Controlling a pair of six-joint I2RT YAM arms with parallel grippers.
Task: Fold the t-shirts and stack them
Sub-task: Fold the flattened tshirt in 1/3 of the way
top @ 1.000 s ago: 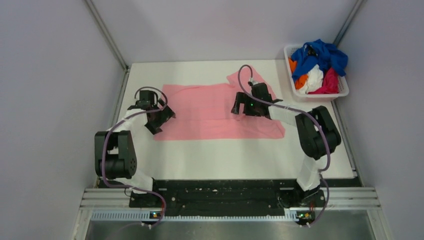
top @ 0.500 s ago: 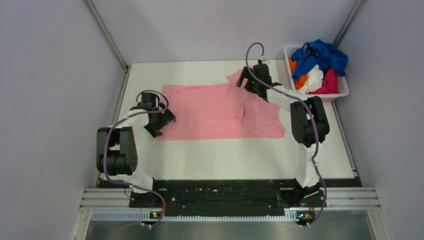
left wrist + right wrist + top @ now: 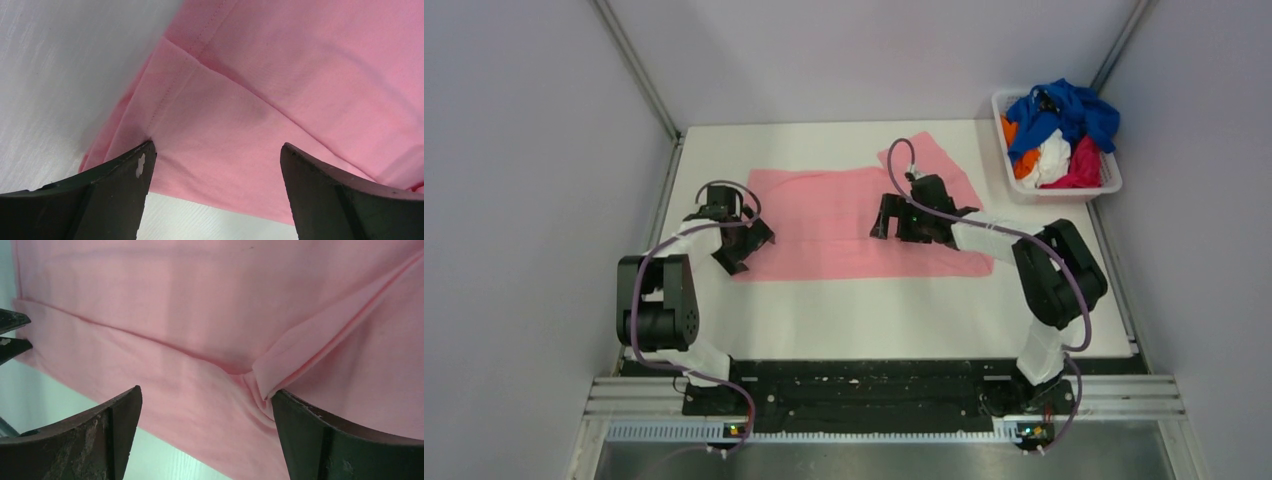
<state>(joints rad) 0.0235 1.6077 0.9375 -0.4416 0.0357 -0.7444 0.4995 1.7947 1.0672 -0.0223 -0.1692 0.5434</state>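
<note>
Between the two claws, pink t-shirt [image 3: 834, 215]: spread flat on the bench [image 3: 874, 310], one layer lapped over another along the near edge.
Left claw [image 3: 746, 248]: jaws apart, gripping nothing, poised over the shirt's corner; stitched hem [image 3: 165, 100] just ahead of one finger, bare bench off to that side.
Right claw [image 3: 892, 228]: jaws apart, gripping nothing, above the middle of the cloth; raised pleat [image 3: 300, 365] running up to one finger.
Beyond the right claw: sleeve [image 3: 924, 160] sticking out past the body of the shirt.
Further out, past the right claw: basket [image 3: 1112, 185] with the other t-shirts [image 3: 1064, 130] heaped in it, well apart from the work.
Risk at the right claw: likely to close on the pleat alone, catching only the top layer and dragging a wrinkle across instead of folding.
Risk at the left claw: so near the edge that one finger could land on bare bench and let the corner slip free.
Risk in the pair: unequal grips or unequal lift, giving a skewed fold line.
Risk from the sleeve: if left out, a lump in the folded shirt and an unsteady stack.
</note>
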